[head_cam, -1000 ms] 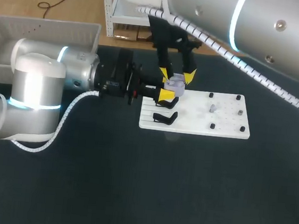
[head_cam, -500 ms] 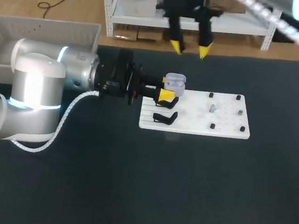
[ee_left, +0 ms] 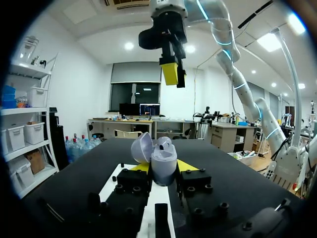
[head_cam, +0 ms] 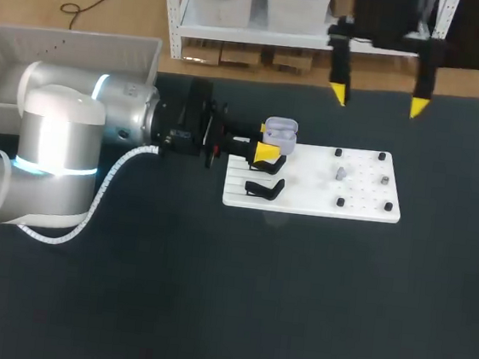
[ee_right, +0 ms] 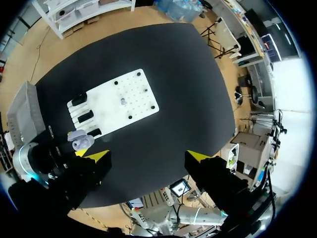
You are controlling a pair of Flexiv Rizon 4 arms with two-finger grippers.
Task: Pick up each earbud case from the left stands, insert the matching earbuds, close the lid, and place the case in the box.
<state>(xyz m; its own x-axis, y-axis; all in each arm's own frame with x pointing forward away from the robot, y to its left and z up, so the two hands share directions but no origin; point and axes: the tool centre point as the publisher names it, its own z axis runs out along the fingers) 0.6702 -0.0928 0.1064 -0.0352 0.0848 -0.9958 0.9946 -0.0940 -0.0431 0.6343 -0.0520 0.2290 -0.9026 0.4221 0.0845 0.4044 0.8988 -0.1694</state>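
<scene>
Nothing legible in any view rn. No readable txt, nos. or labels on earbud case (ee_left: pixel 163 161) or white board (head_cam: pixel 366 201).

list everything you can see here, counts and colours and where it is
table: 1, black, under everything
box: 1, light grey, far left of the table
board: 1, white, middle of the table
stands: 3 in the right wrist view, black, on the board's left part
pegs: 4, black, on the board's right part
small pieces: 2, grey, among the pegs, too small to identify
case: 1, pale lilac, lid open, held over the board's left end
left gripper: yellow tips, shut on the case
right gripper: yellow tips, open, raised over the table's far side
</scene>
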